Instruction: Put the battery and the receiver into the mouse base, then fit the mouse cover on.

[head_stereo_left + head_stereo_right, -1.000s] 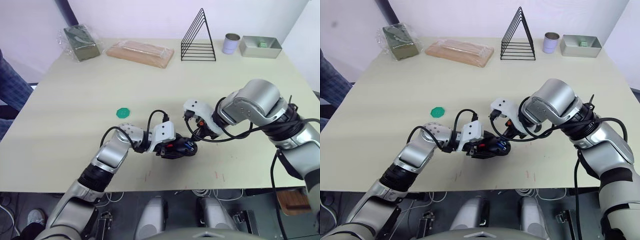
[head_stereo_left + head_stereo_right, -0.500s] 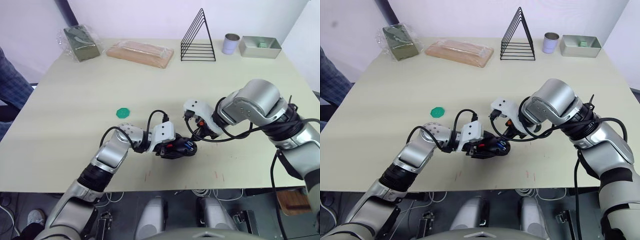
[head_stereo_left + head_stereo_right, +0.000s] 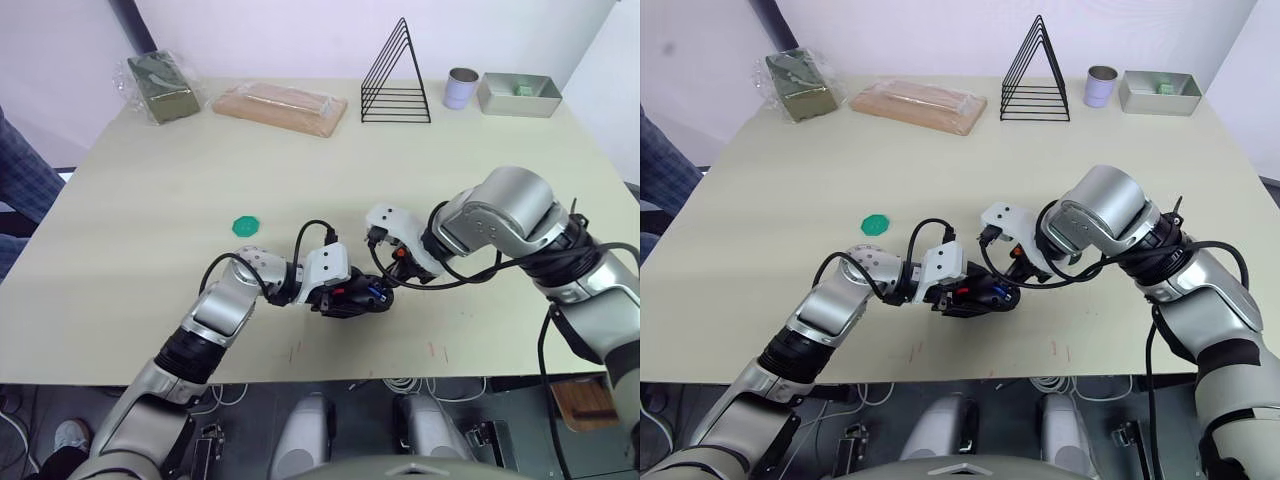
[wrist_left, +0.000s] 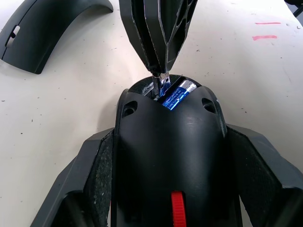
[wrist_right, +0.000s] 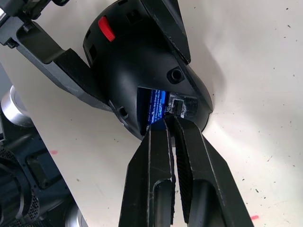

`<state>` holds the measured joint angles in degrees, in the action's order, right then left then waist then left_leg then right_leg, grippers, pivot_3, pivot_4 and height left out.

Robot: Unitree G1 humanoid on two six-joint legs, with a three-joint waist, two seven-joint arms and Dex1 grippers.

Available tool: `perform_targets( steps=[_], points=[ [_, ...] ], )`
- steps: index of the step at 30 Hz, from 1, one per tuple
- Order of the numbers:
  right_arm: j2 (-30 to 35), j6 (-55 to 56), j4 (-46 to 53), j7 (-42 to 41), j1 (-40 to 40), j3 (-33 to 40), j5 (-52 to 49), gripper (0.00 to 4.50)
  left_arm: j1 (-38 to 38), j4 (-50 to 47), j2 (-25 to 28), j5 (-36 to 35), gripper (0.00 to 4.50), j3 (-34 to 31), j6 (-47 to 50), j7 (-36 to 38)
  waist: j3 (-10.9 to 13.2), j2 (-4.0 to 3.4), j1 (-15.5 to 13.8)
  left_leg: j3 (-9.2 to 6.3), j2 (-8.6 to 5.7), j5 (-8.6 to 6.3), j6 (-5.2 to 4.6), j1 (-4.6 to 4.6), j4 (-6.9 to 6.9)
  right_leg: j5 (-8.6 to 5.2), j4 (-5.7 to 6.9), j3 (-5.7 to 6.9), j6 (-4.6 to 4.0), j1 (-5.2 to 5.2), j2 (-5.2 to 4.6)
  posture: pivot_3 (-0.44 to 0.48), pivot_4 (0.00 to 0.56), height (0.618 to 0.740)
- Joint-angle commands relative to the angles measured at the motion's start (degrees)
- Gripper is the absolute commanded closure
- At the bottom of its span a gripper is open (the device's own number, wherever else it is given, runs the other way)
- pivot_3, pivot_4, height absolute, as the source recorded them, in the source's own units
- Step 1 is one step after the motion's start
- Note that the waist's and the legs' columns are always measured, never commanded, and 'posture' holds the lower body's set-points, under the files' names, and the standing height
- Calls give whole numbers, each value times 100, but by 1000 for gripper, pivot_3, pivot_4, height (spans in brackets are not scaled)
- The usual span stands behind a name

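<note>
blue battery (image 4: 176,96) inside left gripper (image 4: 168,156)-clamped mouse base (image 4: 170,151); right gripper (image 5: 169,117) pinched narrow; mouse cover (image 4: 45,30) beside

— What do we find blocking the compartment of the mouse base (image 4: 168,142)?

— Our left gripper (image 4: 165,189) flanks the base on both sides, while our right gripper (image 5: 171,124), fingers nearly closed, stands at the opening beside the seated battery (image 4: 175,96).

— Where do we have room?

— The mouse cover (image 4: 45,29) lies apart on bare table (image 3: 180,200); the green disc (image 3: 245,226) sits well away, and the wire rack (image 3: 397,75) stands at the far edge.
</note>
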<state>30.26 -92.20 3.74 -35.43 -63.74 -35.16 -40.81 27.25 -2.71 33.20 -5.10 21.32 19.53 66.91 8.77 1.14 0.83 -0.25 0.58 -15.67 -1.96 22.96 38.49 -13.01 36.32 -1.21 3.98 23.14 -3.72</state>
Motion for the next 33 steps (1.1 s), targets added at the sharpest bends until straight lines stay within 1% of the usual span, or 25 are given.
perform_targets(
  steps=[1,11,33],
  points=[
    [-37,-30,7,35,36,135,151,4500,-11,-19,62,120,1611,112,52,-1,0,0,0,0,0,0,0,0,0,0,0,0,0,0,0,0,150,740],
    [-57,37,-146,-17,30,103,358,4500,-9,-37,66,118,1611,110,76,-21,-1,0,0,1,0,0,0,-4,2,0,4,-1,0,-2,0,0,150,740],
    [-121,60,-394,-179,-134,173,490,4500,-48,1,85,105,1611,85,45,-42,-1,0,0,1,0,1,0,-8,7,0,13,-3,-1,-3,0,0,150,740]
  ],
)
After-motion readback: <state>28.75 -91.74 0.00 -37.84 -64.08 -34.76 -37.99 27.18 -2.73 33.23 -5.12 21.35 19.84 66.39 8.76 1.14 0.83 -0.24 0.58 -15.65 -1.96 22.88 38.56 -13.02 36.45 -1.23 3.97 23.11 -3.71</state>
